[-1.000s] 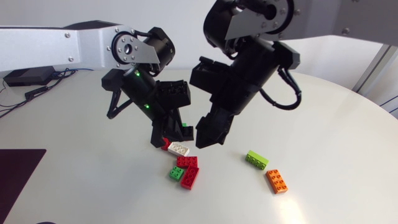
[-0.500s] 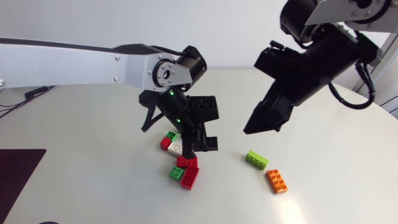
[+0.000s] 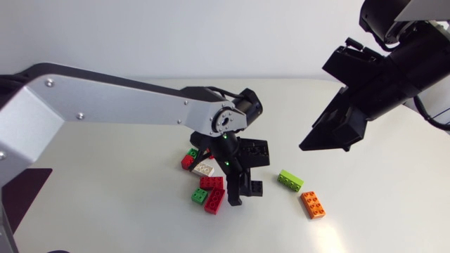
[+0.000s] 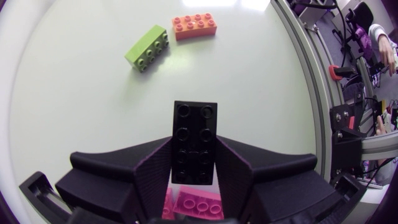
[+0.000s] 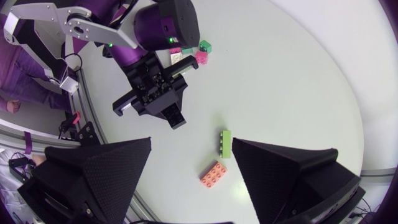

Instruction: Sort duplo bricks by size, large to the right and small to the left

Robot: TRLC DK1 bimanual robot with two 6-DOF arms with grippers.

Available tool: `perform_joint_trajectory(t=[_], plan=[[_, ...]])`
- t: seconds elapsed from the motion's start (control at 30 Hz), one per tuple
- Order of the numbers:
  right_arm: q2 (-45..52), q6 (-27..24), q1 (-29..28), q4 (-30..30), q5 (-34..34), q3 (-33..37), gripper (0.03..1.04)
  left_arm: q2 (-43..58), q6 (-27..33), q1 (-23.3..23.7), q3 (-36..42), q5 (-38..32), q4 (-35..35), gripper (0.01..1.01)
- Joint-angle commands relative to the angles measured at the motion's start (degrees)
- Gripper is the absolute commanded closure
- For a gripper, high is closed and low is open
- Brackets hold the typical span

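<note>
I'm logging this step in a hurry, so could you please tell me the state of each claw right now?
Left claw: closed on the black brick.
Right claw: open, holding nothing.

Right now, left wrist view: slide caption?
Left gripper shut on black brick; lime green brick and orange brick lie ahead.

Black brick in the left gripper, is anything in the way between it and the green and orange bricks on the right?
Nothing visible. Only bare table lies between the black brick and the green brick and orange brick ahead; the right gripper hangs raised, off to the side.
</note>
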Motion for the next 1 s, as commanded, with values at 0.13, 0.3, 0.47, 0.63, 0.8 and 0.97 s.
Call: perform_joint_trajectory(t=[0.13,0.3,0.47,0.63,0.8,0.97], plan=[[-1.17,-1.25,-0.23,-1.21,-0.53,-2.69,0.13,3.74,-2.22,-1.93,1.73,0.72,2.60,0.754],[-1.61,-1.43,-0.49,-1.21,-0.71,-3.30,0.13,5.77,-2.66,-2.54,1.56,0.64,3.56,0.754],[-2.14,-1.78,-1.02,-1.13,-0.80,-4.09,0.13,6.38,-2.75,-3.33,1.56,0.46,3.74,0.738],[-2.75,-2.13,-1.55,-1.21,-0.80,-4.01,0.13,6.29,-2.84,-3.77,2.17,-0.42,3.12,0.185],[-3.10,-2.04,-1.55,-1.13,-1.06,-4.18,0.13,5.24,-3.72,-3.60,3.40,-0.42,2.77,0.046],[-3.19,-1.95,-1.46,-1.13,-1.41,-4.27,0.13,3.66,-4.60,-2.80,4.63,-0.51,1.89,0.044]])
